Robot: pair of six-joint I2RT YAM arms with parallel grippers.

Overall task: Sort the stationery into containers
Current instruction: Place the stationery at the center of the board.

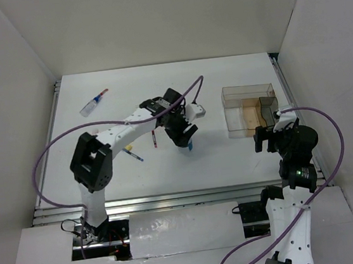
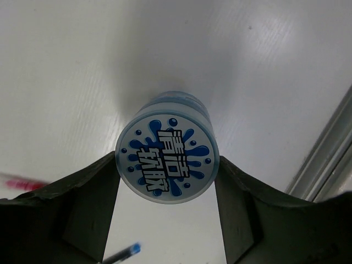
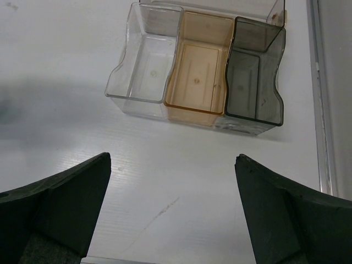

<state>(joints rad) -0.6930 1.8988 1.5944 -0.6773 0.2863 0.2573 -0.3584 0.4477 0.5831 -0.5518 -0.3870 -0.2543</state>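
Note:
My left gripper (image 1: pixel 182 135) is shut on the round blue-white roll (image 1: pixel 187 147) near the table's middle. In the left wrist view the roll (image 2: pixel 166 159) shows its printed blue face, and a dark finger (image 2: pixel 93 192) presses on each side of it. The container (image 1: pixel 239 125) stands at the right; it has a clear, a tan and a dark grey compartment (image 3: pixel 192 113), all empty in the right wrist view. My right gripper (image 1: pixel 269 135) is open and empty just in front of it (image 3: pixel 173 159). A thin red pen (image 1: pixel 155 139) lies left of the roll.
A clear red-tipped tube (image 1: pixel 93 104) lies at the far left. A dark pen with something yellow beside it lies under the left arm; its blue tip (image 2: pixel 129 251) shows below the roll. A metal rail (image 1: pixel 288 103) runs along the table's right edge.

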